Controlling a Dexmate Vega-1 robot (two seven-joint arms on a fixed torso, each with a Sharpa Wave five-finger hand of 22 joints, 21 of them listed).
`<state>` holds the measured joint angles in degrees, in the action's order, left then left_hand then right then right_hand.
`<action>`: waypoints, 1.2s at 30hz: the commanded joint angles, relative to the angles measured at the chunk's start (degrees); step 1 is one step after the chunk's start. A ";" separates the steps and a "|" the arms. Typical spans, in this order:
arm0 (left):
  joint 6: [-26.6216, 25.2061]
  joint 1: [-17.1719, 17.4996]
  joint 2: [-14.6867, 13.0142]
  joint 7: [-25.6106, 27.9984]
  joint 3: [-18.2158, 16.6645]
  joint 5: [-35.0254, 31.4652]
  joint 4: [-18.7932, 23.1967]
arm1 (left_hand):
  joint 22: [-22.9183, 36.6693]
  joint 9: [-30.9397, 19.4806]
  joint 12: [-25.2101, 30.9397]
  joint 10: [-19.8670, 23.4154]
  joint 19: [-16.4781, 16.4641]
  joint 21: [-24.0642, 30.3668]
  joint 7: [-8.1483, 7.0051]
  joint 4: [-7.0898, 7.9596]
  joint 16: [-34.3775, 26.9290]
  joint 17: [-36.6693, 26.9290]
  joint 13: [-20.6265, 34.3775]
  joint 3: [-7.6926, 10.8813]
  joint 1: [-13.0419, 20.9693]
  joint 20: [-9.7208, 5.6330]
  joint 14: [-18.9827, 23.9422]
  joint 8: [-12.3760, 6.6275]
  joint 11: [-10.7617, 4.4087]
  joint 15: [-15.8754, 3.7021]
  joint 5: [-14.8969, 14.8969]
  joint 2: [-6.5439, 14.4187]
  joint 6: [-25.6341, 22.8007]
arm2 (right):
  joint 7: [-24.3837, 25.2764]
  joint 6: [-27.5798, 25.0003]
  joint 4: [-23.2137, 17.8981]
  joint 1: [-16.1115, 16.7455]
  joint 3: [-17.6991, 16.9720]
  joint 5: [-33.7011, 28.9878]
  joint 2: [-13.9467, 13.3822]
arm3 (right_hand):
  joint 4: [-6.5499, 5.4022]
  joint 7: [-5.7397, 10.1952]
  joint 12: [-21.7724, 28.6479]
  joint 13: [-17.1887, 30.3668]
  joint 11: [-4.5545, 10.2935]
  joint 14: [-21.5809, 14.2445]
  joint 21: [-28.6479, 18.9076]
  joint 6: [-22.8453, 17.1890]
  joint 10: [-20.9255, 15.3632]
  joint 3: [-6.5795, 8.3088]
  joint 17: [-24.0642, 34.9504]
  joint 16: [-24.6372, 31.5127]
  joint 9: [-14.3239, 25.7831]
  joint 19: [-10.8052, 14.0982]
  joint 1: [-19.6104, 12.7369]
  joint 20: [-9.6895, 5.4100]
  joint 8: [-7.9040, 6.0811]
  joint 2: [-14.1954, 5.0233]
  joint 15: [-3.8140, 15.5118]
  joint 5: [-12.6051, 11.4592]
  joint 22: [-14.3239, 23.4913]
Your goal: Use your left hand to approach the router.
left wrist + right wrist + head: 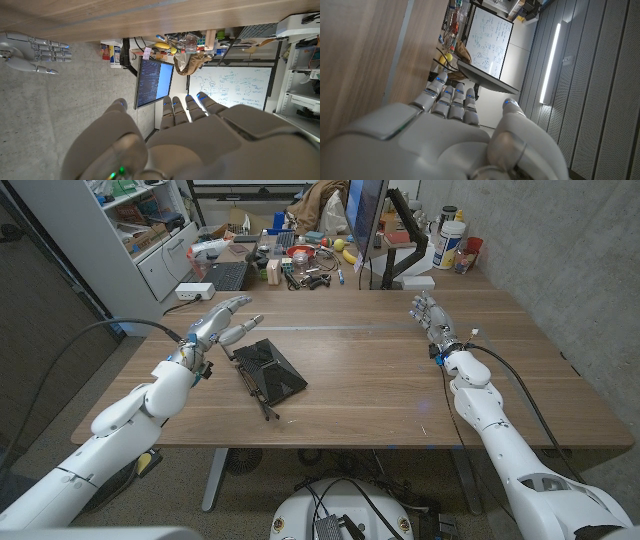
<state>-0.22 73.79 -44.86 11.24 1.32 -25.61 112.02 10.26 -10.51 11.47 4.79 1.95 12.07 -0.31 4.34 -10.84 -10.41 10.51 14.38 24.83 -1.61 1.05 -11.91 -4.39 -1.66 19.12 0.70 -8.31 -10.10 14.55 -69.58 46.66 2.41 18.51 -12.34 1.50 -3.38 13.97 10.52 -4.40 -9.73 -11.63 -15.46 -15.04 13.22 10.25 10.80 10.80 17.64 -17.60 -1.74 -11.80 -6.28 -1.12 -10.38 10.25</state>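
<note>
A flat black router with thin antennas lies on the wooden table, left of the middle. My left hand hangs just behind and to the left of it, fingers stretched out and apart, holding nothing. In the left wrist view my left hand shows from the palm side with straight fingers. My right hand stands at the far right of the table, fingers extended and empty; it also shows in the left wrist view and in its own wrist view.
Behind the table stands a cluttered desk with a monitor, a keyboard, bottles and small items. A white shelf unit is at the back left. A grey wall runs along the right.
</note>
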 commanded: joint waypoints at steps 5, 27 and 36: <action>-2.51 -0.70 -0.80 -0.45 2.27 -0.62 -0.01 | 0.11 -0.25 0.11 -0.18 0.42 -0.23 -0.05 -0.34 0.08 -0.13 0.35 0.01 0.65 0.01 -0.09 -0.03 -0.48 -0.61 0.10 -0.08 -0.28 | 0.01 0.52 0.00 0.16 -0.38 0.51 -0.31 | 0.40 0.11 -0.20 0.31 -0.10 -0.57 0.00 -0.51 -0.47 0.29 0.32 -0.06 0.27 0.54 0.03 -0.10 0.17 0.56 -0.03 -0.14 0.27; -4.68 -2.30 -1.15 0.33 6.23 -1.10 -0.87 | 0.13 -0.25 0.14 -0.04 0.42 -0.29 -0.08 -0.42 0.03 -0.14 0.36 -0.07 0.85 0.40 -0.04 0.03 -0.43 -0.72 0.10 0.06 -0.49 | 0.03 0.57 -0.25 0.41 -0.45 0.81 -0.69 | 0.46 0.10 -0.32 0.32 -0.08 -0.59 0.01 -0.41 -0.49 0.31 0.31 -0.07 0.27 0.58 0.07 -0.08 0.27 0.52 -0.13 -0.14 0.27; -4.59 -2.69 -1.24 0.44 7.23 -0.47 -1.59 | 0.14 -0.25 0.10 -0.10 0.42 -0.30 -0.21 -0.44 0.07 -0.14 0.36 -0.11 0.90 0.43 -0.18 -0.02 -0.38 -0.79 0.08 0.11 -0.74 | 0.13 0.52 -0.21 0.33 -0.45 0.87 -0.66 | 0.49 0.15 -0.36 0.32 -0.13 -0.63 0.02 -0.38 -0.56 0.31 0.31 -0.07 0.27 0.57 0.10 -0.06 0.30 0.51 -0.16 -0.14 0.27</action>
<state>-4.68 71.60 -45.96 11.36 7.24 -26.59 111.06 10.25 -10.51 11.47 4.78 1.95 11.86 -0.62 4.16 -10.84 -10.41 10.81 14.19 25.23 -1.61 1.06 -11.91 -4.39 -1.64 19.13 0.77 -8.61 -10.05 15.10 -69.86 47.08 1.98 19.29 -12.94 1.73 -3.38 13.74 10.52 -4.41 -9.73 -11.63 -15.46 -15.04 13.46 10.25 10.80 10.78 17.64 -17.60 -1.74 -11.80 -6.28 -1.12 -10.38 10.25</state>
